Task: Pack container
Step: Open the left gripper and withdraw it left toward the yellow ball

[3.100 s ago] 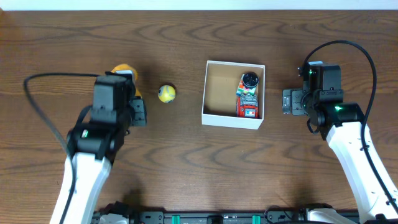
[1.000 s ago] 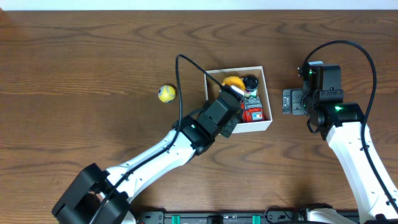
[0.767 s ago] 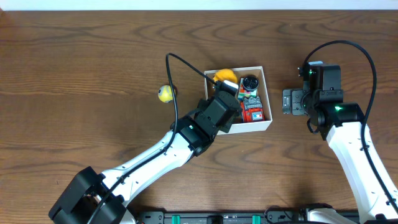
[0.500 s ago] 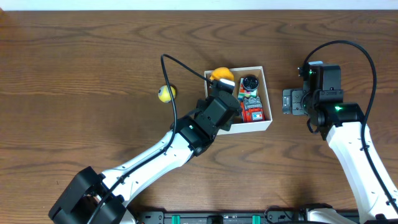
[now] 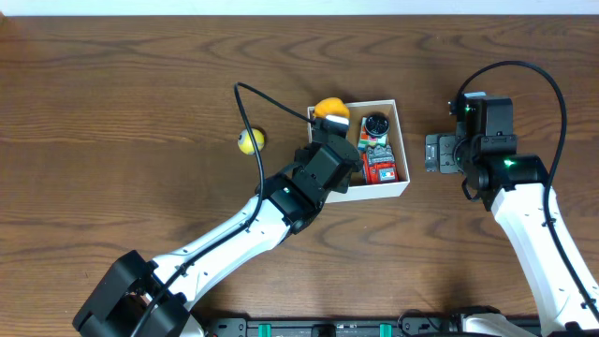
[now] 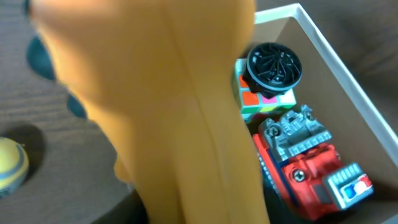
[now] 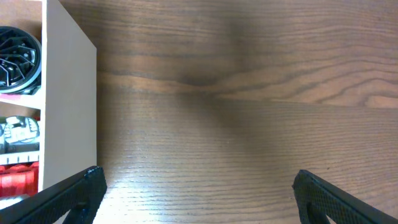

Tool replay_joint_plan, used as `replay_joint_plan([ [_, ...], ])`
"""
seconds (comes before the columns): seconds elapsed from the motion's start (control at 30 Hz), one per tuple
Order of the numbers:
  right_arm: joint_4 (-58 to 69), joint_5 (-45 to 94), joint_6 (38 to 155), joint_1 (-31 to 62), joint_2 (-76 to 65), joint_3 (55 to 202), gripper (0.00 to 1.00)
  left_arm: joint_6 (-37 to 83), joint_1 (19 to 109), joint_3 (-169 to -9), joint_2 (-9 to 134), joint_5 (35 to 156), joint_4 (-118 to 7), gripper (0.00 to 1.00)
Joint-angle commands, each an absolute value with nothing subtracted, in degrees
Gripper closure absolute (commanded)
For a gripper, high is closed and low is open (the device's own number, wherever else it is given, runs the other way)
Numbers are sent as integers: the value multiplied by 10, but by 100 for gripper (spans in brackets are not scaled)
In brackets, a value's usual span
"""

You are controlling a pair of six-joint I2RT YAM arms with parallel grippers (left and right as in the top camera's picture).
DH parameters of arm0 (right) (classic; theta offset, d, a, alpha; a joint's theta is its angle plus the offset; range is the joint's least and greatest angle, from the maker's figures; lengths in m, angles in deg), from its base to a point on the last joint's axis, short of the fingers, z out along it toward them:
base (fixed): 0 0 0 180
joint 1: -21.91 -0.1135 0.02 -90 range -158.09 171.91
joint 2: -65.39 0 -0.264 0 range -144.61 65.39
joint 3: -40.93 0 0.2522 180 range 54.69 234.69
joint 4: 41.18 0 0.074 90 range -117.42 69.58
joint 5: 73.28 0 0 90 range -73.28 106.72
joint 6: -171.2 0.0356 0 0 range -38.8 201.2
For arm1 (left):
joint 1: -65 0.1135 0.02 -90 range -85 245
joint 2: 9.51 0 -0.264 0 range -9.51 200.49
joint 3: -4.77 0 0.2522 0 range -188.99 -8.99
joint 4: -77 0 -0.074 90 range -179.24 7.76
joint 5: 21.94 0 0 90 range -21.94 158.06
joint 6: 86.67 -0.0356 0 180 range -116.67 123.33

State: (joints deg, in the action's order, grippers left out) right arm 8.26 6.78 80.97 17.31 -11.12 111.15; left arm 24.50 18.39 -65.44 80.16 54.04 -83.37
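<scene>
Left arm reaching across the dark wooden bench [image 5: 140, 75], its left gripper [image 5: 329, 127] opening to let go of an orange toy [image 5: 329, 109] over the far-left corner of the box [image 5: 374, 191]. Seen from the left wrist, the toy is filling most of the frame as a blurred orange mass, hiding the gripper's own fingers.

The small white box with the brown inside is sitting near the middle of the bench, between the two arms, slightly turned against the bench's edges. Three toys are lying along its right side: a black round toy [image 5: 376, 124] at the far end, a many-coloured cube [image 6: 249, 99] under it, and a red truck [image 5: 380, 169] at the near end, touching the cube.

A yellow ball [image 5: 250, 140] is resting on the bench to the left of the box, apart from it.

The right gripper [image 5: 436, 153] is waiting just beside the box's right wall, its fingers [image 7: 68, 194] spread wide with nothing between them.
</scene>
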Motion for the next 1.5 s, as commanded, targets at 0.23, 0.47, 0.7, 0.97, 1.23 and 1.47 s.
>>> replay_joint_plan([
  [0.23,82,63,812,178,-116,1111,1,251,186,-669,790,552,-837,42],
  [0.47,82,63,812,178,-116,1111,1,250,186,-669,789,552,-846,34],
  [0.7,82,63,812,178,-116,1111,1,240,187,-670,783,533,-855,24],
  [0.97,82,63,812,178,-116,1111,1,210,213,-670,718,456,-813,21],
  [1.23,82,63,812,178,-116,1111,1,243,334,-670,643,463,-662,6],
  [1.47,82,63,812,178,-116,1111,1,245,445,-670,668,590,-667,2],
])
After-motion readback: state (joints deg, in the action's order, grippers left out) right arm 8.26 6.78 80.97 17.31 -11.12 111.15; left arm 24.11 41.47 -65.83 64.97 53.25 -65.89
